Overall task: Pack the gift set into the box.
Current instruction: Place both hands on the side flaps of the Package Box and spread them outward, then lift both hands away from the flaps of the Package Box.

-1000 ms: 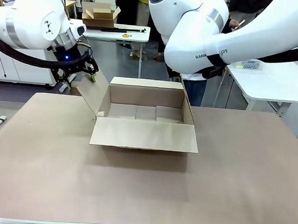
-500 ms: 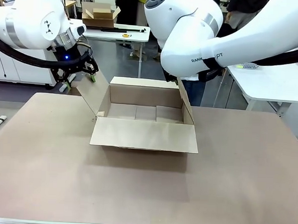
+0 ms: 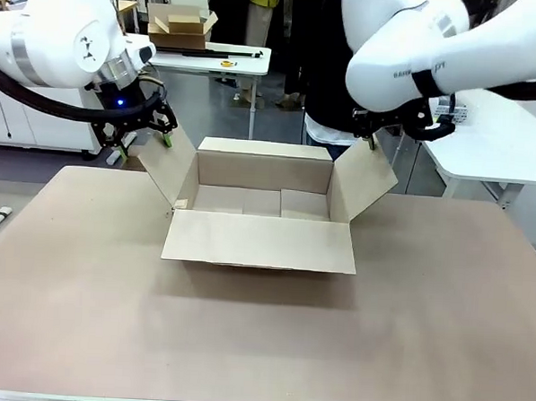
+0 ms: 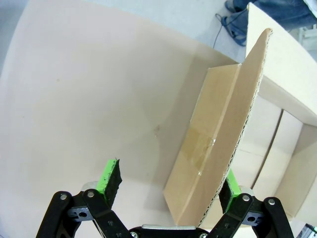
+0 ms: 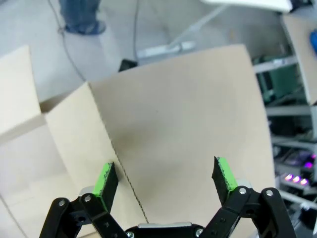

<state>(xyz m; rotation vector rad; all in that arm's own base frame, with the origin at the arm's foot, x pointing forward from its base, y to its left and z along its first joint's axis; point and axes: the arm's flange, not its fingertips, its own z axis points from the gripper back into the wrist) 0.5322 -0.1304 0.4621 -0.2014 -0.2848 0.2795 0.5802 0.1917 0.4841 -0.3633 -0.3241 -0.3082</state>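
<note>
The box [image 3: 261, 200] sits open mid-surface [image 3: 242, 343], its near flap folded flat toward me. My left arm comes in low from the side, and the left claw [image 4: 171, 181] is spread wide astride the raised left flap [image 3: 166, 170] without clamping it. My right arm angles down over the right flap [image 3: 366, 180], with the right claw [image 5: 166, 176] wide open and holding nothing.

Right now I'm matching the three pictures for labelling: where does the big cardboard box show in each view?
Front view: the box sits centre, open, flaps spread.
Left wrist view: right half, one flap standing inside the open left hand.
Right wrist view: left side, a flap edge running up from the open right hand.
Shared landmark: the person beyond the box; jeans top right in the left wrist view, top left in the right.
</note>
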